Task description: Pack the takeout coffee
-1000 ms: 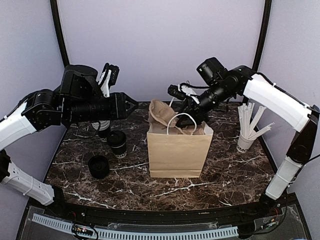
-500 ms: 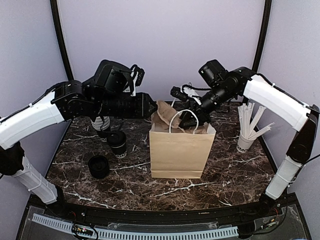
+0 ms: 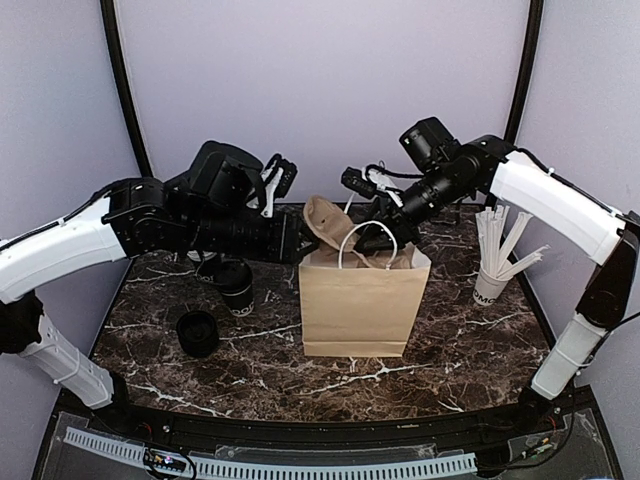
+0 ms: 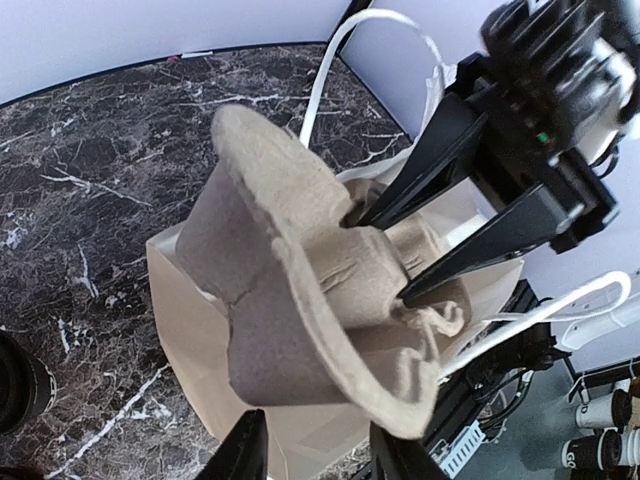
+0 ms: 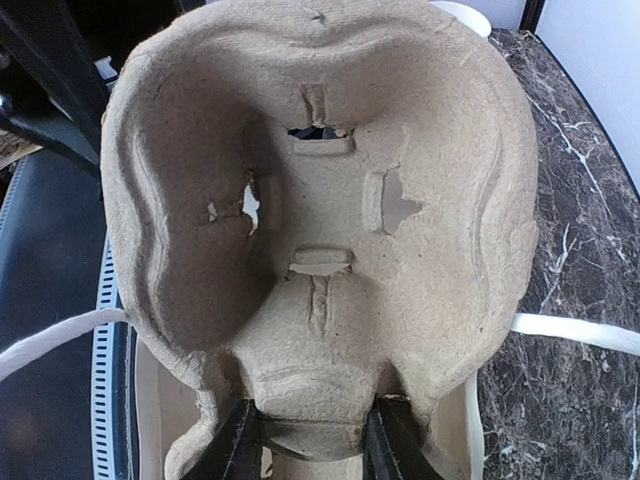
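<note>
Takeout coffee (image 3: 237, 290) untouched, left gripper (image 3: 298, 242) facing right gripper (image 3: 375, 237) above bag (image 3: 352, 305)

Even, soft light falls on a dark brown marble-patterned desk (image 3: 450, 350) veined in white, set inside a booth of plain pale lavender walls (image 3: 320, 90). Two thin black poles (image 3: 121, 70) rise at the back corners. A curved black rim (image 3: 320, 425) and a white slotted strip (image 3: 300, 468) edge the near side.
</note>
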You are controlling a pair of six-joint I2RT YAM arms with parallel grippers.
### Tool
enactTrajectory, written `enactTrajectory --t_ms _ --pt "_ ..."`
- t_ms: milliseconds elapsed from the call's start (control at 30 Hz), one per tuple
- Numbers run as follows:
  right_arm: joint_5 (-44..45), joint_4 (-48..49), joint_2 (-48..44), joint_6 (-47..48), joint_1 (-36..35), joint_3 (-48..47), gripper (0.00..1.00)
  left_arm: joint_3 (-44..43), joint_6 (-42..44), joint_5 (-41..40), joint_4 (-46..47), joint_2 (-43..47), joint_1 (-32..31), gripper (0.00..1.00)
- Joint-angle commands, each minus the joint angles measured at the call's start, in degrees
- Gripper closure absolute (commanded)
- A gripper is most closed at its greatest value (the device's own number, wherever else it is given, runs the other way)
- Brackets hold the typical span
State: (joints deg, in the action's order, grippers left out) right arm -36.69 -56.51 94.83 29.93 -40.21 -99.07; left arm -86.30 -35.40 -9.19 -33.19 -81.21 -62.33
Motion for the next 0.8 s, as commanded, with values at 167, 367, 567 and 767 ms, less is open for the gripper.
enactTrajectory --t_ms 167,367,567,767 --pt "-2.15 2.06 -1.93 -0.84 0.52 0.08 0.68 -5.12 1.19 -3.12 -7.31 -4.57 -0.25 0.65" --pt "-1.86 1.97 -2.08 -0.76 0.60 0.62 0.68 -8.15 0.08 -6.12 -12.17 -7.61 -0.23 0.75" --pt "-1.83 1.67 -2.47 -0.66 0.65 1.02 0.68 -9.13 -0.12 -7.06 -13.15 -8.81 -0.17 0.83" --pt "-1.66 1.64 -2.37 -0.67 0.76 1.05 0.68 -9.44 -0.38 -6.22 -13.05 -9.25 -0.11 0.89"
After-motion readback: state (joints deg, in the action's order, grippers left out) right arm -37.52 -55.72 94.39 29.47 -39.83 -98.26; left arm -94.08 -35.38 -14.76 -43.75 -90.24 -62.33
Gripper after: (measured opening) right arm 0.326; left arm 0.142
